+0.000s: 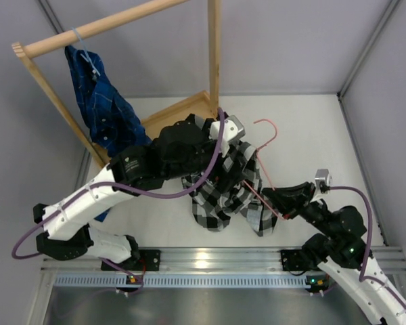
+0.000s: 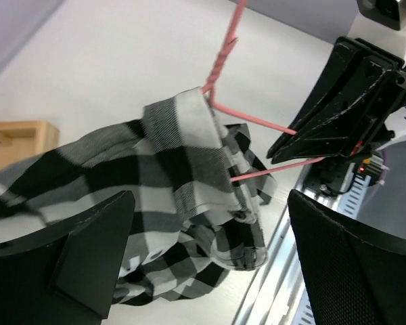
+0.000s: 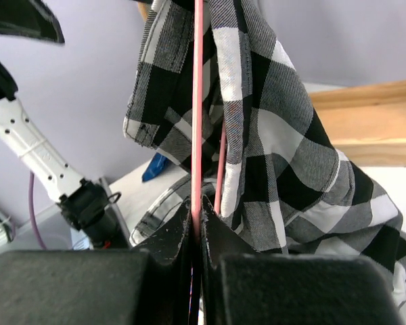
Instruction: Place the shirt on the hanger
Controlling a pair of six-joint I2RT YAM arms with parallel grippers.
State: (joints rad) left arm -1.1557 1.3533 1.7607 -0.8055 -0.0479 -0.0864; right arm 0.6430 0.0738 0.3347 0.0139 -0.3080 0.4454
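The black-and-white checked shirt (image 1: 223,196) hangs bunched over the pink wire hanger (image 1: 267,130), above the table's middle. My right gripper (image 1: 272,198) is shut on the hanger's lower wire; in the right wrist view (image 3: 197,203) the pink wire (image 3: 197,101) runs up from between the closed fingers, with the shirt (image 3: 277,122) draped over it. My left gripper (image 1: 223,139) is above the shirt's upper end. In the left wrist view it (image 2: 211,196) is wide open, with the shirt (image 2: 183,156) and the hanger (image 2: 250,120) beyond its fingers. I cannot tell whether it touches the fabric.
A wooden clothes rack (image 1: 95,28) stands at the back left, its base (image 1: 183,108) on the table. A dark blue plaid shirt (image 1: 98,101) hangs from it on a pale blue hanger (image 1: 81,42). A metal rail (image 1: 210,257) runs along the near edge.
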